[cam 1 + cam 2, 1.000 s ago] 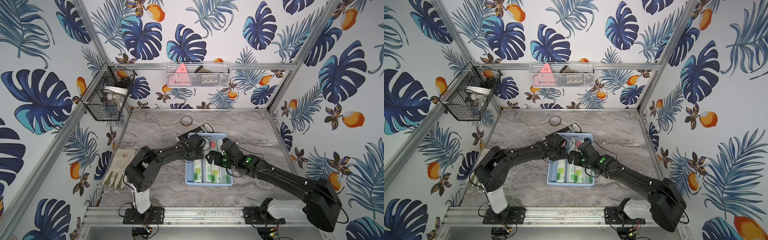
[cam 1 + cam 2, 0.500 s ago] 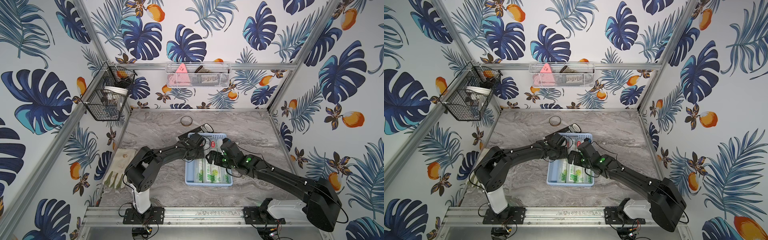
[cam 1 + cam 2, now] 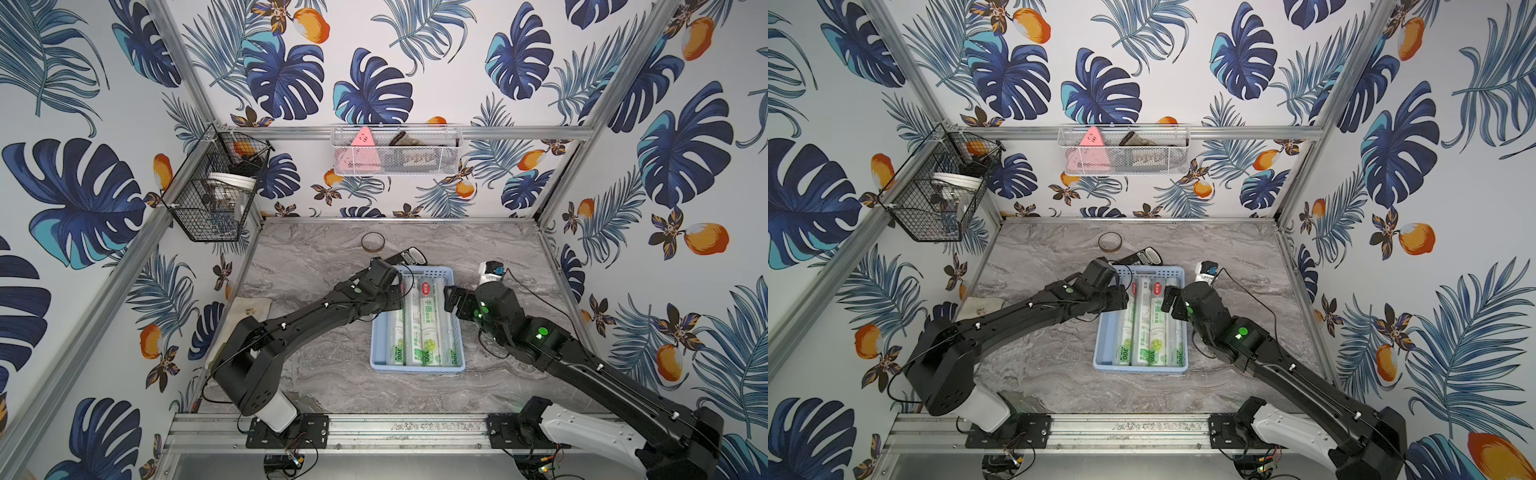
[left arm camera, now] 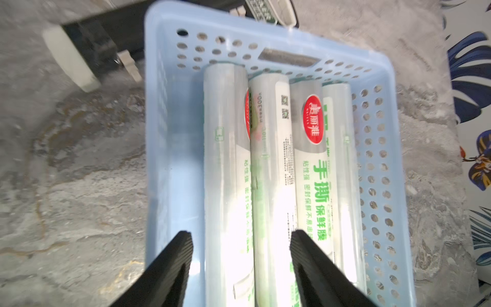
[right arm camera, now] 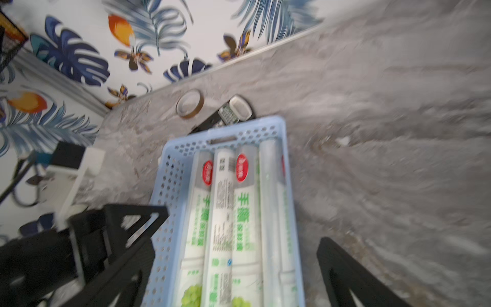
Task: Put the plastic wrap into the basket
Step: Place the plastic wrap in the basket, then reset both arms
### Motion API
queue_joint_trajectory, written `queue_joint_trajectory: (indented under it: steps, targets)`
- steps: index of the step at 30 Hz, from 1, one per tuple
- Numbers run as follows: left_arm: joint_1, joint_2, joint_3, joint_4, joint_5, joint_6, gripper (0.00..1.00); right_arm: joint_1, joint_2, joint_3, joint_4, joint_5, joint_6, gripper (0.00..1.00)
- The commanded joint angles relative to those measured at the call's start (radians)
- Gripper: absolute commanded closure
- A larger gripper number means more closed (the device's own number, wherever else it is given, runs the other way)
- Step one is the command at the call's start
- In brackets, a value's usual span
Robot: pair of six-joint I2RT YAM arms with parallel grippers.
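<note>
my left gripper [image 4: 240, 234] hangs parted over the plastic wrap [image 4: 273, 172] in the basket [image 4: 172, 159], holding nothing; long axis straight ahead of me (right gripper [image 5: 241, 226] wide, empty).

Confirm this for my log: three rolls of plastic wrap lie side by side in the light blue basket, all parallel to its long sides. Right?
Not three but four. The left wrist view shows four rolls of plastic wrap lying side by side in the light blue basket, all parallel to its long sides.
</note>
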Motion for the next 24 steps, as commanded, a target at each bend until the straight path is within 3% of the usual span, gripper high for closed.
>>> queue_joint_trajectory:
  steps: [1,5,8,12,19,24]
  targets:
    - [0.0,-0.105,-0.052,0.019,-0.167,0.061,0.31,-0.034,-0.057,-0.065,0.127,0.289,-0.265,0.0]
    - [0.0,-0.25,-0.145,0.052,-0.411,0.118,0.2,-0.164,-0.062,-0.226,0.434,0.321,-0.546,0.0]
    - [0.002,-0.332,-0.211,0.086,-0.6,0.166,0.03,-0.301,0.012,-0.272,0.484,0.296,-0.537,0.0]
    - [0.027,-0.375,-0.289,0.152,-0.8,0.248,0.01,-0.449,0.128,-0.309,0.515,0.135,-0.462,0.0]
    - [0.214,-0.313,-0.459,0.425,-0.779,0.443,0.01,-0.551,0.297,-0.424,0.797,-0.007,-0.474,0.0]
    - [0.301,-0.253,-0.656,0.876,-0.666,0.631,0.01,-0.577,0.419,-0.441,0.953,-0.086,-0.479,0.0]
